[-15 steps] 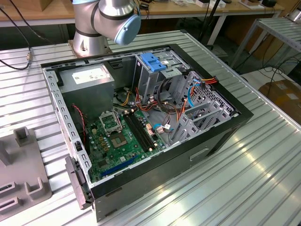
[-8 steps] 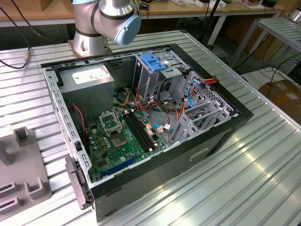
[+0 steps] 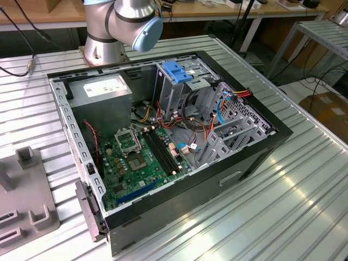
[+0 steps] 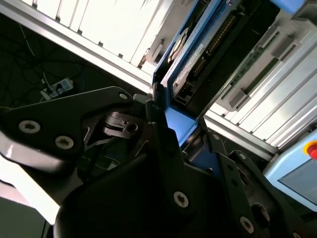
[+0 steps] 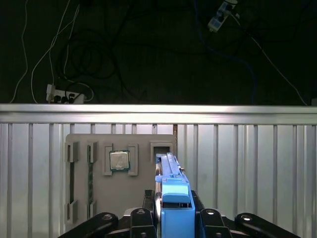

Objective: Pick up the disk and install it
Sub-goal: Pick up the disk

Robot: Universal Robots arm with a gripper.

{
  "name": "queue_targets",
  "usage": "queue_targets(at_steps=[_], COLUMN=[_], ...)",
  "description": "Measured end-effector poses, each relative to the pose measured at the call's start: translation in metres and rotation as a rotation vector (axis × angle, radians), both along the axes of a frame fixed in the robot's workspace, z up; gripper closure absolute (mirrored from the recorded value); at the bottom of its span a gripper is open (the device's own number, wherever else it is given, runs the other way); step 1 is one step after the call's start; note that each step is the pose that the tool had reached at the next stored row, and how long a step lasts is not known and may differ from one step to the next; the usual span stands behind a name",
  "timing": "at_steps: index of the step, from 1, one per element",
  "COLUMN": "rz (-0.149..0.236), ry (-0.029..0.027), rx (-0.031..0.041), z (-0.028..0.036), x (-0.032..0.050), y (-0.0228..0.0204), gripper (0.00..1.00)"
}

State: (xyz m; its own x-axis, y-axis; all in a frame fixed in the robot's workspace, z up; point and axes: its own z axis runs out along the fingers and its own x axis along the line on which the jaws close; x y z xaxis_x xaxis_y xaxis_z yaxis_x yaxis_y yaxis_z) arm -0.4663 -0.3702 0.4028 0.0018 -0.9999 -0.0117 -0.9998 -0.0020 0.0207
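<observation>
There is one disk (image 5: 172,193) in play, and the gripper (image 5: 174,220) has it: the two black fingers (image 5: 140,218) are clamped on it, one against each broad face, at the end with the bright blue carrier rail. It is held on edge, so the first wrist view sees its thin side. Its long axis runs straight out from the fingers, away from the wrist and toward the one grey holding plate (image 5: 124,198) on the slatted table (image 5: 247,168). The far end lines up with an empty pocket (image 5: 162,148) on that plate – whether it touches there I cannot tell.

In the second wrist view the same disk (image 4: 190,69) shows its labelled grey face and blue edge rising out of the gripper (image 4: 181,130).

The plate also carries one processor chip (image 5: 119,160) and two narrow strips (image 5: 90,173) set in slots, side by side.

In the exterior view the plate (image 3: 32,217) lies at the exterior view's left, just beside the one open computer case (image 3: 261,157). A single blue bracket (image 3: 176,72) sits atop the drive cage, near the arm (image 3: 122,22).
</observation>
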Motion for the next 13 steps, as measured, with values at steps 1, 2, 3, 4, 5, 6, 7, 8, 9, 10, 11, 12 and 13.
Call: queue_targets(at_steps=[1, 2, 3, 4, 5, 6, 7, 8, 9, 10, 11, 12, 13], rz=[0.000, 0.000, 0.000, 0.000, 0.000, 0.000, 0.000, 0.000, 0.000, 0.000, 0.000, 0.000, 0.000], ry=[0.0002, 0.0002, 0.0002, 0.0002, 0.0001, 0.0000, 0.0001, 0.0001, 0.0001, 0.0001, 0.0002, 0.0001, 0.0000], rx=[-0.0001, -0.0001, -0.0001, -0.0001, -0.0001, 0.0000, -0.0001, -0.0001, -0.0001, -0.0001, -0.0001, -0.0001, 0.0000], z=[0.0023, 0.0045, 0.0062, 0.0077, 0.0091, 0.0110, 0.0138, 0.0160, 0.0191, 0.0211, 0.0225, 0.0240, 0.0260], x=[0.0000, 0.0000, 0.0000, 0.0000, 0.0000, 0.0000, 0.0000, 0.0000, 0.0000, 0.0000, 0.0000, 0.0000, 0.0000], y=[0.0000, 0.0000, 0.0000, 0.0000, 0.0000, 0.0000, 0.0000, 0.0000, 0.0000, 0.0000, 0.0000, 0.0000, 0.0000], gripper=[0.63, 0.63, 0.63, 0.63, 0.63, 0.63, 0.63, 0.63, 0.63, 0.63, 0.63, 0.63, 0.63])
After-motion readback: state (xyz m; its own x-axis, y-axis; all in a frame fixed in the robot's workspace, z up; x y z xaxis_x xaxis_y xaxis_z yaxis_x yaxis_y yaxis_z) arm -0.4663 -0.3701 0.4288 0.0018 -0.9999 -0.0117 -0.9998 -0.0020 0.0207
